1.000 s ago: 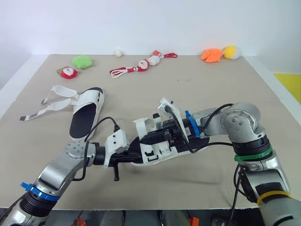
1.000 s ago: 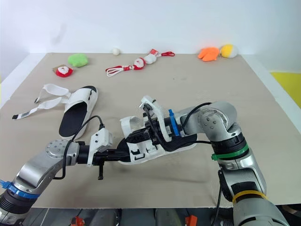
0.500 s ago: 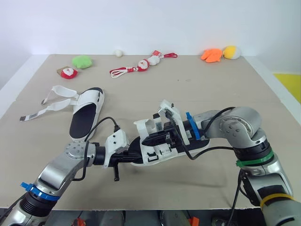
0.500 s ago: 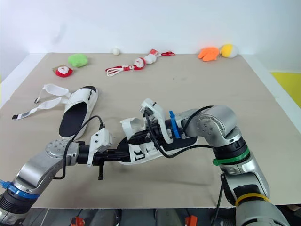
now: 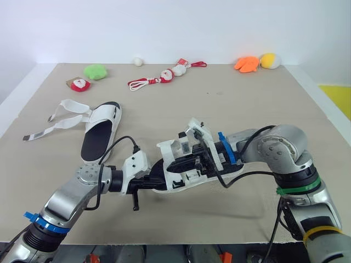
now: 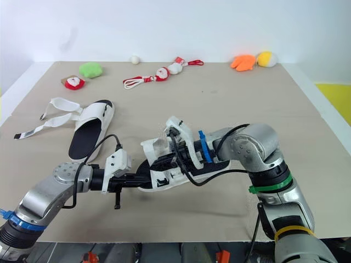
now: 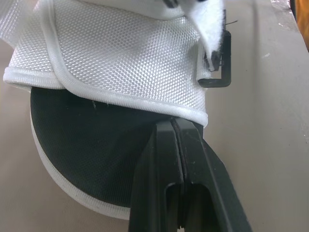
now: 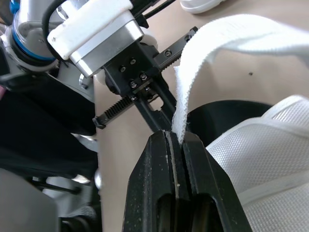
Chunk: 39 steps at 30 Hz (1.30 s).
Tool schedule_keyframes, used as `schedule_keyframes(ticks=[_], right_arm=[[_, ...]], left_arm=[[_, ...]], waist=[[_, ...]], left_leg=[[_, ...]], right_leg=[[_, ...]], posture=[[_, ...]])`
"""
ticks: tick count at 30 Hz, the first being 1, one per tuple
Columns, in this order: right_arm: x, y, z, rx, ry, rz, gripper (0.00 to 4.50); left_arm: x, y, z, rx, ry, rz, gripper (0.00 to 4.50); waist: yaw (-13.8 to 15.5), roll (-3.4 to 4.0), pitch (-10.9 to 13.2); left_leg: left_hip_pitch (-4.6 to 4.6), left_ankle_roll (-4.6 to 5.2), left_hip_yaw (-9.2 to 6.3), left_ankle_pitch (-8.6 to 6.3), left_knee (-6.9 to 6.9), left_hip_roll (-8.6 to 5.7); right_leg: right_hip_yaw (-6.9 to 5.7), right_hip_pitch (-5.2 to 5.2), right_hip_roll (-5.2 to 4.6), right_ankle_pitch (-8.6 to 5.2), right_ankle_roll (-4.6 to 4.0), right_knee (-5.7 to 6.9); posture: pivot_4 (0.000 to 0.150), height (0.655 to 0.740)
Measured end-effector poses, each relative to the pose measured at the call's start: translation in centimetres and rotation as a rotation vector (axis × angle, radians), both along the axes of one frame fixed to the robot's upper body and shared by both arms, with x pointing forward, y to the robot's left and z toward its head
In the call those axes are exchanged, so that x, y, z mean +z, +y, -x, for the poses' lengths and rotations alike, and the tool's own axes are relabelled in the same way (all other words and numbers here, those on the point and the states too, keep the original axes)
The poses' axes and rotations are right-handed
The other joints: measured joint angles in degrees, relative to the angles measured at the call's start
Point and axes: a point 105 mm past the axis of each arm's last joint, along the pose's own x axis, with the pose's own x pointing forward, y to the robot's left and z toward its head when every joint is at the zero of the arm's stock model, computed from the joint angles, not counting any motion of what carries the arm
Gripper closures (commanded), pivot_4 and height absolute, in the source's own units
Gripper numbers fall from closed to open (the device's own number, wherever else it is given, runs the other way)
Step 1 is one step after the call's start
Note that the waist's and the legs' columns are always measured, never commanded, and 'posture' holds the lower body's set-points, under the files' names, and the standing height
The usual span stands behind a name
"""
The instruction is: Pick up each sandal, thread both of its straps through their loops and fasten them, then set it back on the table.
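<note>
A white sandal with a black sole (image 5: 186,170) hangs just above the table centre, between both grippers. My left gripper (image 5: 158,179) is shut on the edge of its white mesh upper (image 7: 125,63), next to the black loop (image 7: 218,72). My right gripper (image 8: 176,137) is shut on the end of a white strap (image 8: 217,43), which rises from the sandal. In the right wrist view the left gripper (image 8: 140,92) sits close behind that strap. A second sandal (image 5: 101,131) lies flat at the left, with its loose straps (image 5: 57,121) spread on the table.
Small plush toys line the far edge: a green one (image 5: 96,71), a Santa (image 5: 80,84), a Santa with red cords (image 5: 159,78), a white ball (image 5: 138,61), an orange one (image 5: 246,64) and a yellow one (image 5: 269,60). The table's front edge (image 5: 181,240) runs close below the arms.
My right arm has shifted slightly and the held strap end now sits a little lower over the sandal. The left arm and the other sandal have not moved.
</note>
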Motion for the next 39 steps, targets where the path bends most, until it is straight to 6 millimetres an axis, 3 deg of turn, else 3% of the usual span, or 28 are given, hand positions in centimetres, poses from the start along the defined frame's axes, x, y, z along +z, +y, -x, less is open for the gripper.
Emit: schedule_keyframes(ticks=[29, 32, 35, 39], right_arm=[[-2.9, -1.2, 1.9, 0.135, -0.153, 0.158, 4.46], [-2.7, -1.5, 2.0, 0.147, -0.149, 0.151, 3.60], [-1.5, -2.0, 2.3, 0.141, -0.095, 0.098, 2.32], [1.6, -2.9, 2.4, 0.129, -0.043, -0.006, 0.44]], left_arm=[[0.1, -0.4, 0.0, -0.017, -0.003, 0.009, 4.50], [0.1, -0.6, 0.0, -0.021, -0.001, 0.010, 4.50], [0.0, -0.5, 0.0, -0.019, 0.001, 0.009, 4.50], [0.0, -0.5, 0.0, -0.016, 0.001, 0.008, 4.50]], waist=[[0.2, -0.01, 0.0], [0.2, -0.01, 0.0], [0.2, -0.01, 0.0], [0.2, -0.01, 0.0]], left_leg=[[-0.04, -0.03, 0.00, -0.02, 0.00, -0.07], [-0.06, -0.05, 0.01, -0.03, 0.00, -0.07], [-0.06, -0.05, 0.00, -0.03, -0.01, -0.06], [-0.04, -0.04, 0.00, -0.03, 0.00, -0.04]], right_leg=[[0.00, 0.03, -0.09, -0.06, 0.01, -0.12], [0.00, 0.02, -0.10, -0.07, 0.04, -0.13], [0.00, 0.02, -0.08, -0.06, 0.06, -0.13], [0.00, 0.03, -0.06, -0.04, 0.08, -0.13]], posture=[[0.150, 0.7400], [0.150, 0.7400], [0.150, 0.7400], [0.150, 0.7400]])
